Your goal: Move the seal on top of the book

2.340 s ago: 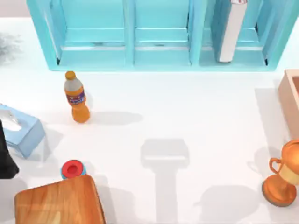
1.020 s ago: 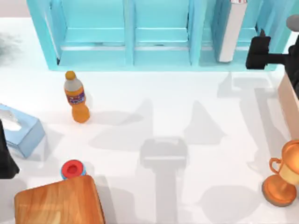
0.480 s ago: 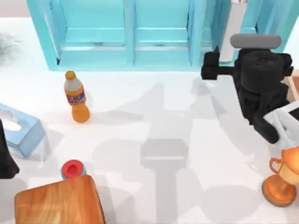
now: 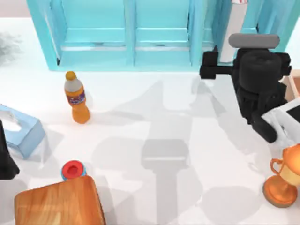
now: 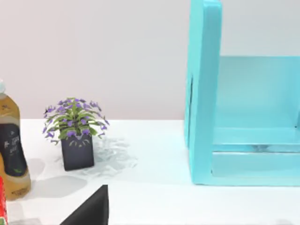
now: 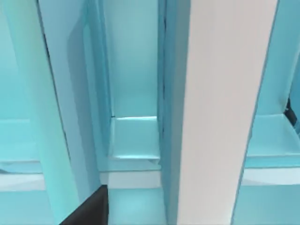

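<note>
While the left arm [image 4: 5, 157] sits parked at the table's left edge, the top view shows the right gripper [image 4: 210, 65] just before the book [image 4: 233, 30], upright in the teal shelf's [image 4: 159, 35] right compartment; its finger spread cannot be told. In the right wrist view, the book's [image 6: 225, 108] white page edges loom close.

Right arm [image 4: 260, 89]: matte black, chunky rounded housings, a grey rounded bar on top, a white segment toward the base. Left arm [image 4: 7, 159]: matte black, plain. A black angular piece [image 5: 91, 211] shows in each wrist view.
</note>
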`<act>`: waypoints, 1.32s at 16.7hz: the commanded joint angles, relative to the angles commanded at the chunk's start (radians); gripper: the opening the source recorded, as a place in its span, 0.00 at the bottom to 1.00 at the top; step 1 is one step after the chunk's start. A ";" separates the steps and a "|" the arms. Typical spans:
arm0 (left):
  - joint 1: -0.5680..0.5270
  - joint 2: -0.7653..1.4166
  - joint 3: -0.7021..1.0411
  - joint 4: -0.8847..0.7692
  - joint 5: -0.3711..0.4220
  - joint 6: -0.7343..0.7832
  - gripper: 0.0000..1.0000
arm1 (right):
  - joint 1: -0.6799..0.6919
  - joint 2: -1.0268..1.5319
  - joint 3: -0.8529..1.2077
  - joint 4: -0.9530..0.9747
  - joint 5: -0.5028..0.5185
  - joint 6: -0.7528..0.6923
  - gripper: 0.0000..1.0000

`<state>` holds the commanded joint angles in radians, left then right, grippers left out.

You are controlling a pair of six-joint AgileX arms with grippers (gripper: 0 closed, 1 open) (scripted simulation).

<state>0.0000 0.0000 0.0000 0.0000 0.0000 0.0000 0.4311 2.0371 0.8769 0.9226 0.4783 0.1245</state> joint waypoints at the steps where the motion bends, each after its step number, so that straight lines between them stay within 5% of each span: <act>1: 0.000 0.000 0.000 0.000 0.000 0.000 1.00 | -0.005 0.016 0.024 -0.006 -0.005 -0.001 1.00; 10: 0.000 0.000 0.000 0.000 0.000 0.000 1.00 | -0.089 0.262 0.387 -0.107 -0.083 -0.024 1.00; 16: 0.000 0.000 0.000 0.000 0.000 0.000 1.00 | -0.097 0.283 0.415 -0.117 -0.091 -0.026 1.00; 22: 0.000 0.000 0.000 0.000 0.000 0.000 1.00 | -0.097 0.283 0.415 -0.117 -0.091 -0.026 0.55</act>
<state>0.0000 0.0000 0.0000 0.0000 0.0000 0.0000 0.3343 2.3197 1.2921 0.8058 0.3875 0.0981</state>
